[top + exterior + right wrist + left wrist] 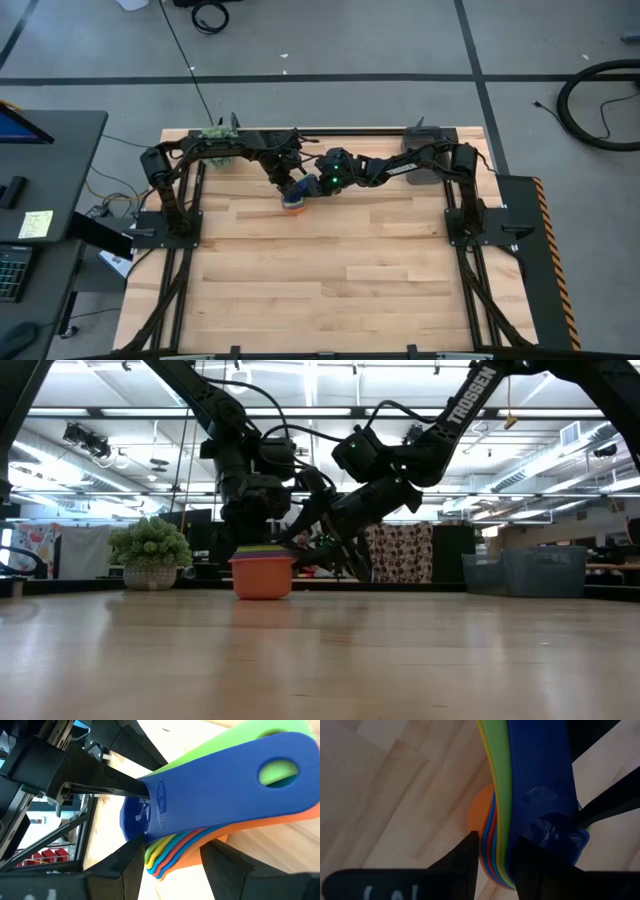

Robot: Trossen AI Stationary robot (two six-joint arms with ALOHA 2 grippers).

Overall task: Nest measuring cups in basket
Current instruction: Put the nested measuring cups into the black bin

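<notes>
Both dark arms reach inward and meet over the far middle of the light wooden counter (330, 270). The left end effector (495, 855) grips the nested stack of coloured plastic measuring cups (262, 572), dark blue on top, orange at the bottom. The right end effector (172, 855) straddles the handles, fingers spread. A fuzzy green plant ball (150, 545) stands nearby. The handles point toward the right arm.

A grey floor (350, 40) crossed by dark tape lines is being shown around the wooden table (330, 280). Ceiling strip lights (560, 455) are being seen glowing beyond a potted plant (150, 555).
</notes>
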